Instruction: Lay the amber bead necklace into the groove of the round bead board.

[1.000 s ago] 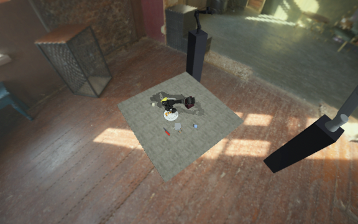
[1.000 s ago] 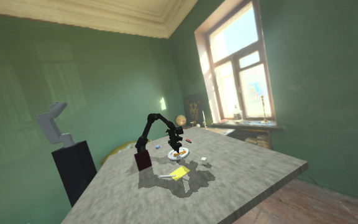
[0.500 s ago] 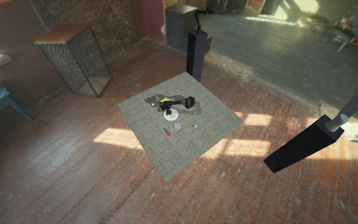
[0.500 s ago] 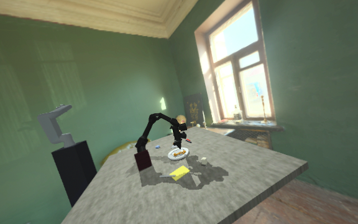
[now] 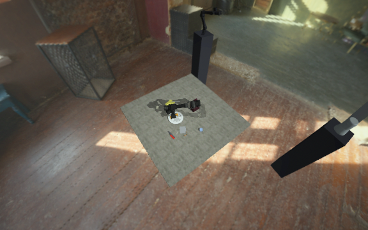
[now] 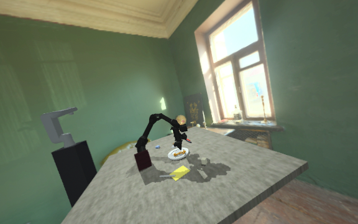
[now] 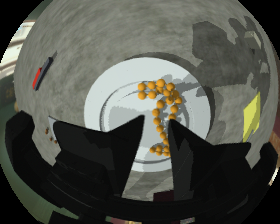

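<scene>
The amber bead necklace (image 5: 176, 114) (image 6: 179, 153) (image 7: 161, 83) lies bunched on the round white bead board (image 5: 180, 121) (image 6: 170, 155) (image 7: 95, 106). In the wrist view its beads form a cluster at the top, with two close strands running down to a small clump near the lower rim. It does not follow the round groove. My gripper (image 6: 179, 149) (image 7: 156, 121) is partly open, low over the board. In the wrist view the strands pass between and under the fingertips, nearer the right one; no bead is pinched. The right finger hides part of the lower strands.
A yellow sheet (image 6: 182, 172) (image 7: 252, 117) lies beside the board, with a grey stick (image 6: 166, 176) at its edge. A pale block (image 6: 204, 160) (image 7: 252, 40), a red-and-dark tool (image 5: 172, 136) (image 7: 42, 73), a grey square (image 5: 183, 130) and a blue cube (image 5: 200, 130) (image 6: 157, 147) are also around.
</scene>
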Controlling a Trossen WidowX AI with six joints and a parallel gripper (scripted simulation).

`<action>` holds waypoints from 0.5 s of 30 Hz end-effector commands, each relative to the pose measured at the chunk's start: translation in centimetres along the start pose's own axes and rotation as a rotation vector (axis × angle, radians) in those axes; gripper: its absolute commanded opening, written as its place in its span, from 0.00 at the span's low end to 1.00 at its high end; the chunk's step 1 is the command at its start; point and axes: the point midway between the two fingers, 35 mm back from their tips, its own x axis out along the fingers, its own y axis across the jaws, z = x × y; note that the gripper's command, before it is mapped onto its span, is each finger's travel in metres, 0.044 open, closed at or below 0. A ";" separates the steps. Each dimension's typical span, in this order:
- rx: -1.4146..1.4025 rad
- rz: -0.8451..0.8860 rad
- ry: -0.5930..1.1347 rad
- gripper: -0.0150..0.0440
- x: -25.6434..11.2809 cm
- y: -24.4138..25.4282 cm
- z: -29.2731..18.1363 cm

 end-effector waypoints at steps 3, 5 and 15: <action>0.007 0.002 0.003 0.46 0.9 0.0 0.0; 0.008 0.003 0.004 0.46 1.2 0.0 -0.1; 0.013 0.006 0.009 0.46 2.8 0.0 -0.2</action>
